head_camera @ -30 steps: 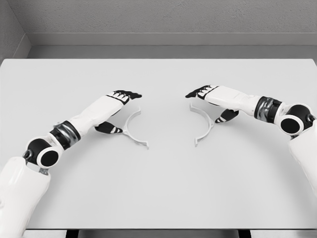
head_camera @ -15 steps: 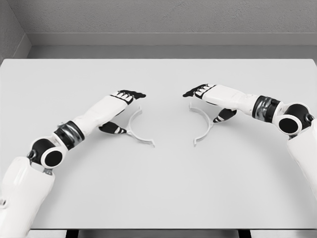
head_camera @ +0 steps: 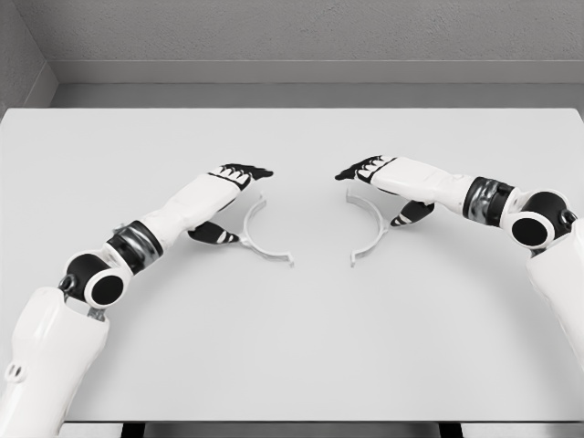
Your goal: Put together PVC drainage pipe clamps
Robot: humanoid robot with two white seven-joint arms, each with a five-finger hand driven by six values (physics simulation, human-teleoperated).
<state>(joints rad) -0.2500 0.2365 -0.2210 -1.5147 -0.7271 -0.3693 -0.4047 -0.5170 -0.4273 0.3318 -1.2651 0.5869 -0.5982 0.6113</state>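
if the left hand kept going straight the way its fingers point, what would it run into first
Probably the right hand. The left hand points right across the table, with only bare surface between their fingertips. Depth is hard to judge, so it might pass just in front.

Between the left hand (head_camera: pixel 230 196) and the right hand (head_camera: pixel 383 187) the table (head_camera: pixel 301 347) lies bare, an open lane. Just under each hand a curved clamp half (head_camera: pixel 260 235) (head_camera: pixel 370 226) lies, their open ends facing across that gap.
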